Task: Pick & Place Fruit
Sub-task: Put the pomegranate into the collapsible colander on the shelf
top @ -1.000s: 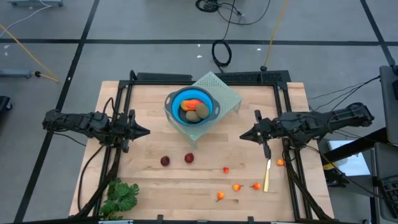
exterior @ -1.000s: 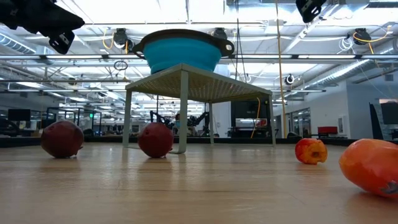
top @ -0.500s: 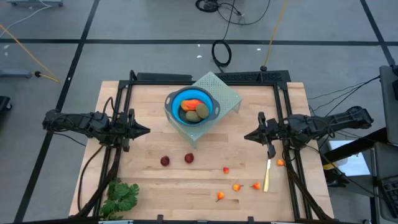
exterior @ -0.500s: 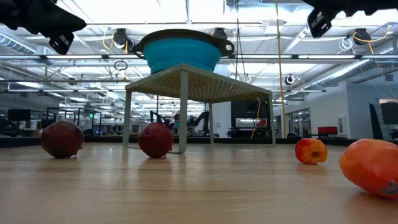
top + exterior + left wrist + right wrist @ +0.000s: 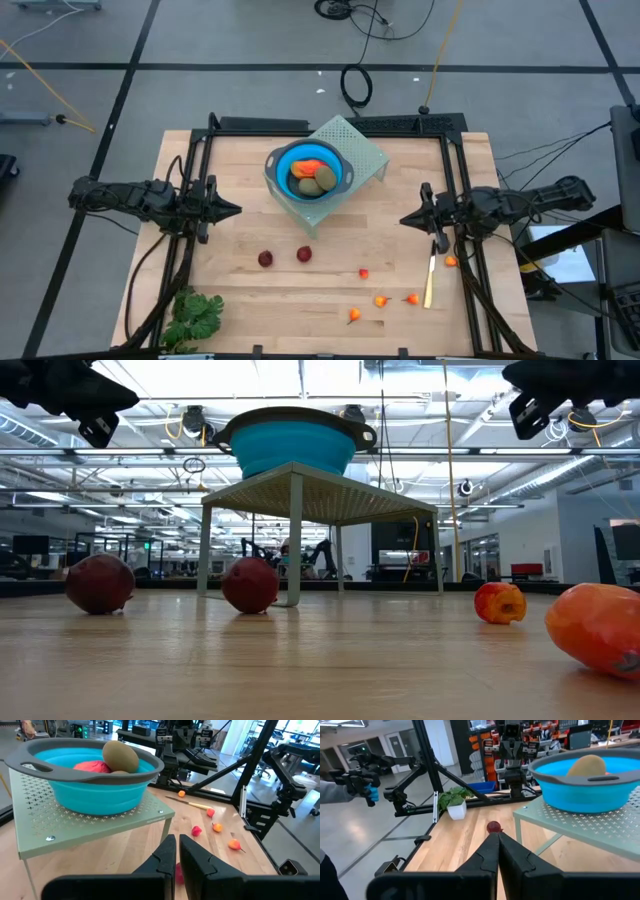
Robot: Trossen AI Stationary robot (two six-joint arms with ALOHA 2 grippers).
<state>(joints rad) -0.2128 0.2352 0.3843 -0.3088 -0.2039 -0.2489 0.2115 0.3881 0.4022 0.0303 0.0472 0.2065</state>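
A blue bowl stands on a pale green perforated stand at the table's far middle. Two olive-brown ovals and a red-orange piece lie inside it. On the wood nearer the front rest two dark-red balls and several tiny orange-red pieces. My left gripper hovers shut left of the stand, pointing level at it. My right gripper hovers shut right of the stand, pointing level toward the table's left. Neither holds anything.
A knife with a yellow handle lies at the front right, with one tiny orange piece beside it. A leafy green bunch sits at the front left corner. Black frame rails run along both table sides.
My right gripper has drawn back toward the table's right edge and sunk lower, staying shut and empty. The fruit and the bowl have not moved.
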